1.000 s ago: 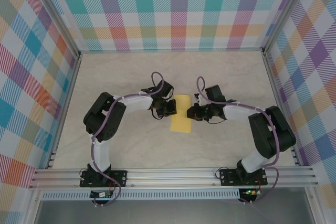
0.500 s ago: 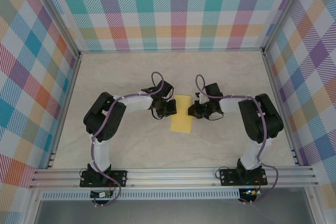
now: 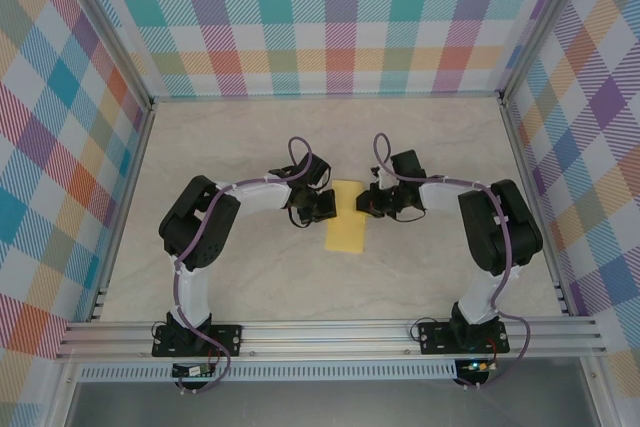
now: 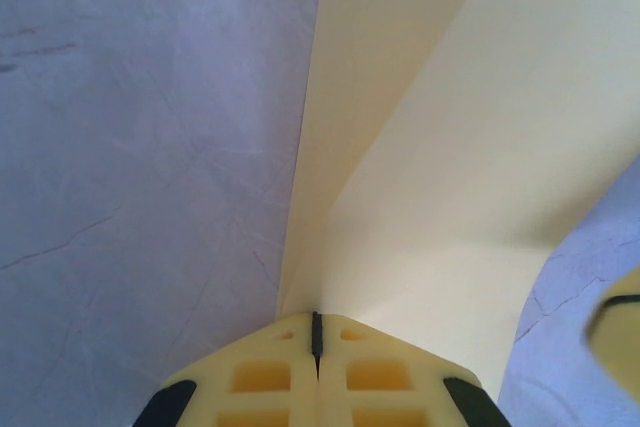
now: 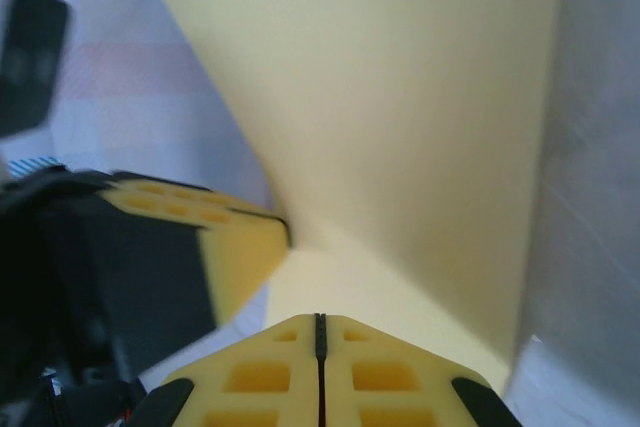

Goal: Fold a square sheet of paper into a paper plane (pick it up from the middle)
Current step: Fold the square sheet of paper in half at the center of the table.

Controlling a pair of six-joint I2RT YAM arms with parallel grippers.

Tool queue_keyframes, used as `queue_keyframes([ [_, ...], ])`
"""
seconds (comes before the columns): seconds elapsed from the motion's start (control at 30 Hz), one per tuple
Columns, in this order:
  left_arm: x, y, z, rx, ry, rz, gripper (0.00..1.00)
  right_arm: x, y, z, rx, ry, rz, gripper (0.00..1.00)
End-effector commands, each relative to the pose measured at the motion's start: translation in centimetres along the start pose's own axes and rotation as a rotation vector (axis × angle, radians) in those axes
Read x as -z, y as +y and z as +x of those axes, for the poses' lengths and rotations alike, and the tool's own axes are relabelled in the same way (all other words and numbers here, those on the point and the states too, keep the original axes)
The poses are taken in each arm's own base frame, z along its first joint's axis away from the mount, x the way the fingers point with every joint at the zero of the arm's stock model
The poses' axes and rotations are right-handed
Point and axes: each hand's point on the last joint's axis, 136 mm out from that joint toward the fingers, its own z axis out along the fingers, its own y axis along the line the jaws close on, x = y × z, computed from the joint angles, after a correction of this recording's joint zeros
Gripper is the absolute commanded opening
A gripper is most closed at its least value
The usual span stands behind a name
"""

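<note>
Between left pincer (image 4: 316, 319) and right pincer (image 5: 320, 321), pinched yellow paper (image 4: 480, 147) shows creases.

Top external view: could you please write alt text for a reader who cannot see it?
A yellow sheet of paper, folded into a rectangle, is pinched at mid-table by the left hand and the right hand on opposite sides. The arms bend inward from the bottom rail; plaid walls surround the marbled table.

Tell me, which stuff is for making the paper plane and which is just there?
For the job: yellow sheet of paper; left gripper and right gripper, both pinching it.
Just there: table, checked walls, metal frame.
</note>
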Motion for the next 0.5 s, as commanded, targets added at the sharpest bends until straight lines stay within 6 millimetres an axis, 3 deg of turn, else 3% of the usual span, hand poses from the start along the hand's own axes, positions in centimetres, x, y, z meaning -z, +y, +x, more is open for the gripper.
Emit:
queue_keyframes([
  [0.0, -0.9, 2.8, 2.9, 0.007, 0.083, -0.104, 0.00, 0.6, 0.9, -1.3, 0.041, -0.008, -0.015, 0.08],
  [0.17, -0.9, 3.0, 2.9, 0.007, 0.085, -0.109, 0.00, -0.3, -0.8, -1.3, 0.019, 0.012, 0.010, 0.07],
  [0.47, -0.7, 3.1, 3.0, 0.004, 0.086, -0.117, 0.00, -1.8, -4.9, 0.5, -0.046, 0.048, 0.085, 0.07],
])
